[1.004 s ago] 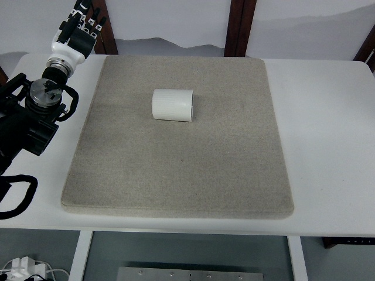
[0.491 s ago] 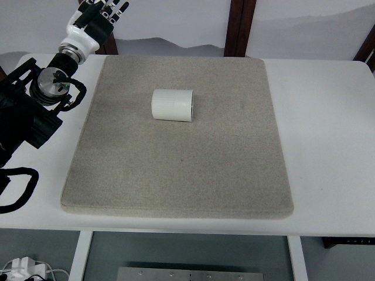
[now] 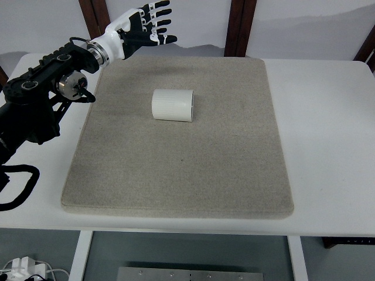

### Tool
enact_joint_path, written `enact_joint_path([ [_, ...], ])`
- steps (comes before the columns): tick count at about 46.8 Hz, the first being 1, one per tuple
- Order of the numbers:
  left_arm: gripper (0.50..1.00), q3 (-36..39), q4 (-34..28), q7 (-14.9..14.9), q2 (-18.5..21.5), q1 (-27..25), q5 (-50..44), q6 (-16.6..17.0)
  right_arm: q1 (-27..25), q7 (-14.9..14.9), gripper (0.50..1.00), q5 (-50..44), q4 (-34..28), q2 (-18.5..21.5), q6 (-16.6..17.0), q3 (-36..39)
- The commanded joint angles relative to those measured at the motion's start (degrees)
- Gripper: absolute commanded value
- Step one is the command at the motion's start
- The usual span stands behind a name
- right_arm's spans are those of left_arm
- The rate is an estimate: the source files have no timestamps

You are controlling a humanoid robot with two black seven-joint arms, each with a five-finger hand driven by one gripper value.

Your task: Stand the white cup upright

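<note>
Up at the far left, the left robot hand [image 3: 143, 23] is raised above the back corner of the mat, fingers [image 3: 159, 24] spread and pointing right, palm open, holding nothing and touching nothing. White back of the hand, black finger segments with white bands at the knuckles. Its black arm [image 3: 41, 102] runs in from the left edge, jointed, with a round metal cap at one joint; a black cable loops on the surface near the lower left. Right arm not seen. White cup [image 3: 173, 105] lies on its side on the mat, a little left of centre and toward the far half, ribbed wall facing up, long axis running left to right; which end is the mouth cannot be told from this angle. Cup sits well apart from the hand, below and to the right of it. Mat [image 3: 181, 170] is a grey-beige, felt-like square with rounded corners, covering most of the middle of the surface; a faint shadow of the hand falls on its far left part. White surface [image 3: 328, 146] shows bare to the right of the mat and in a strip along the near edge. Behind: pale wall, dark wooden uprights [image 3: 237, 26] at the top centre and top left. Below the near edge: a white leg, grey floor, a white power strip with cables at the lower left corner.
</note>
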Motion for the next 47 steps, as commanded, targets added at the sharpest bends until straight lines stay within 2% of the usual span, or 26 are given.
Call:
enact_joint_path([
  [1,0.992,1.28,-1.75,-0.02,0.73,-0.98,5.47,0.04,0.0,0.0,0.952,0.0,0.0,0.0,0.0,-0.01],
  [13,0.986,9.89,-4.91,-0.11,2.58,-4.32,20.5,-0.22,0.0,0.0,0.952,0.0,0.0,0.0,0.0,0.08],
  [23,0.984,16.57,-8.95,-0.02,4.95,-6.25,27.18,-0.13,0.0,0.0,0.952,0.0,0.0,0.0,0.0,-0.01],
  [27,0.981,19.56,-9.92,0.07,5.74,-6.78,29.38,-0.13,0.0,0.0,0.952,0.0,0.0,0.0,0.0,-0.01],
  [36,0.981,21.23,-11.24,0.51,6.89,-7.4,33.34,-0.57,0.09,0.0,0.952,0.0,0.0,0.0,0.0,-0.01],
  [47,0.984,25.27,-13.09,0.95,7.5,-7.49,33.87,-0.48,0.09,0.0,0.952,0.0,0.0,0.0,0.0,-0.01],
])
